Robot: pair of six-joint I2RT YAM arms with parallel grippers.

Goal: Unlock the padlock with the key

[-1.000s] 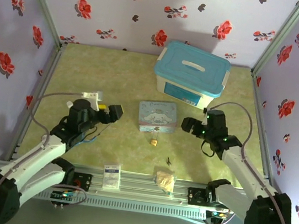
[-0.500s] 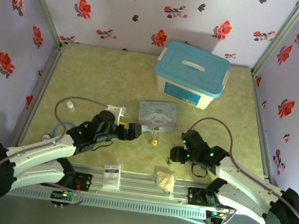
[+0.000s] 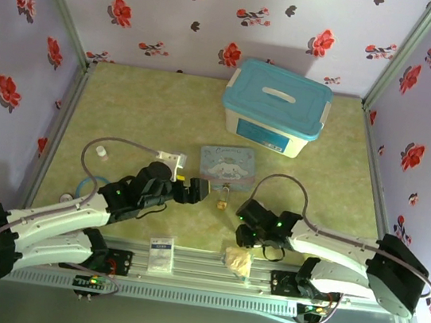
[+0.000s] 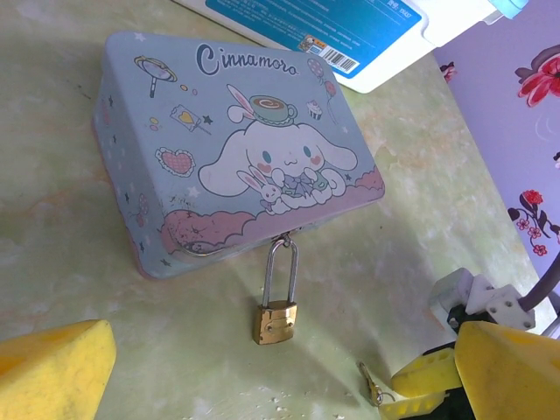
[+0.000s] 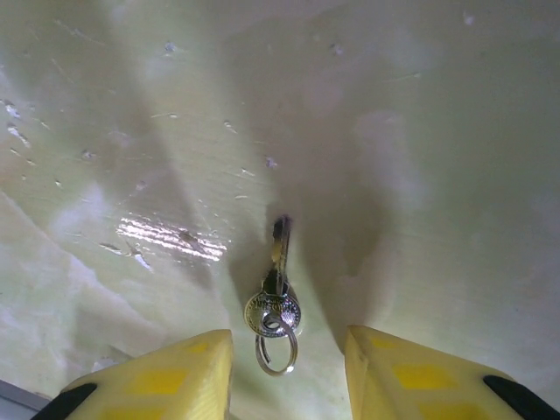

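2 right fingers (image 5: pixel 157 376) flank the key (image 5: pixel 276 289), apart from it.

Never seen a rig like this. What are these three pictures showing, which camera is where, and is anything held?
Two robot arms are bolted at the near edge of a table. The overhead picture looks down on both; the other two come from cameras on each wrist. On the table: a teal-lidded storage box, a blue cartoon tin with a small brass padlock hooked to its front, and a tiny key. The left gripper is open near the tin, holding nothing. The right gripper sits over the key, one yellow finger each side, nothing gripped yet.
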